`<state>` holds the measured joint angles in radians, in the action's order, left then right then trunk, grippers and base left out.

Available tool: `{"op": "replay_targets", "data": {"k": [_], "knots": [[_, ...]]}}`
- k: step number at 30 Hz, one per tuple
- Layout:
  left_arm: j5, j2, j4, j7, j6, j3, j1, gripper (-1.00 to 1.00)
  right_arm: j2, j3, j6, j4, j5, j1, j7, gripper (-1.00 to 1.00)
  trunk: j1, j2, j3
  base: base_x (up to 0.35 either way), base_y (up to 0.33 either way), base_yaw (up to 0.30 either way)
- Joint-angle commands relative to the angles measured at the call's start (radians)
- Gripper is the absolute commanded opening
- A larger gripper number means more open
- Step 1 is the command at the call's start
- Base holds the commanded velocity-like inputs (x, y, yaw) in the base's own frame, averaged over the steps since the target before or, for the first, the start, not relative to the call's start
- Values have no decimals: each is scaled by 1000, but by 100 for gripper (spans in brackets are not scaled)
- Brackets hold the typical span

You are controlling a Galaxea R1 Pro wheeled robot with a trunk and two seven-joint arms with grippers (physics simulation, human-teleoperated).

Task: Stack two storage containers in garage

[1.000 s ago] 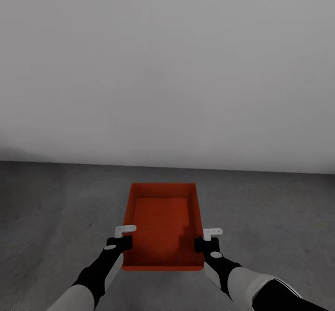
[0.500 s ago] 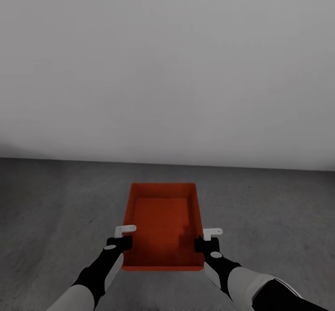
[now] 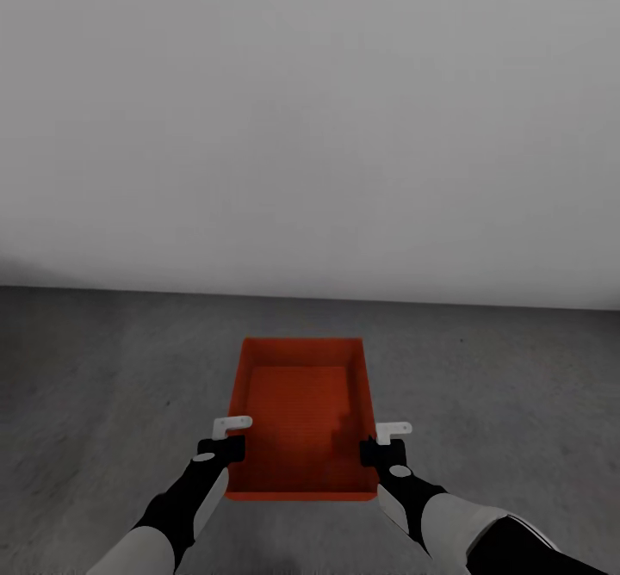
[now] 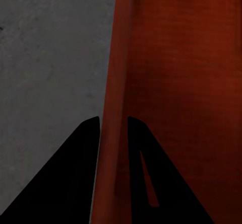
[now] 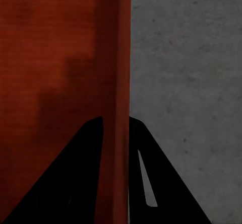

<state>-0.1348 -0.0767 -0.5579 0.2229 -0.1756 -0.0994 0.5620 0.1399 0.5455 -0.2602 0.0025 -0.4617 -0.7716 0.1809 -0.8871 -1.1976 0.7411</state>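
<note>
Wall-floor line (image 3: 310,298) higher — container (image 3: 301,416) unmoved

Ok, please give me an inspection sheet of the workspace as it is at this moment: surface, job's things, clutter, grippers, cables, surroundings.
Surface: dark grey mottled concrete floor.
Job's things: one orange-red storage container, open top up, empty, held by its two long side walls. Whether it is in the air or resting on the floor, I cannot tell.
Clutter: nothing seen.
Grippers: left gripper shut on the container's left wall, one finger inside and one outside; right gripper shut the same way on the right wall.
Cables: nothing seen.
Surroundings: plain white wall meeting the floor ahead.
</note>
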Motion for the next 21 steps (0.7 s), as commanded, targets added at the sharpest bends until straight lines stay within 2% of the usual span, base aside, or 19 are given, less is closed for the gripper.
{"op": "replay_targets", "data": {"k": [1,21], "knots": [[14,0,-7,27,-9,12,1,-100,0,1,-8,4,-29,0,6,-100,0,0,2,0,0,0],[15,0,-7,27,-9,11,1,-100,0,1,-9,4,-29,0,6,-100,0,0,35,0,0,0]]}}
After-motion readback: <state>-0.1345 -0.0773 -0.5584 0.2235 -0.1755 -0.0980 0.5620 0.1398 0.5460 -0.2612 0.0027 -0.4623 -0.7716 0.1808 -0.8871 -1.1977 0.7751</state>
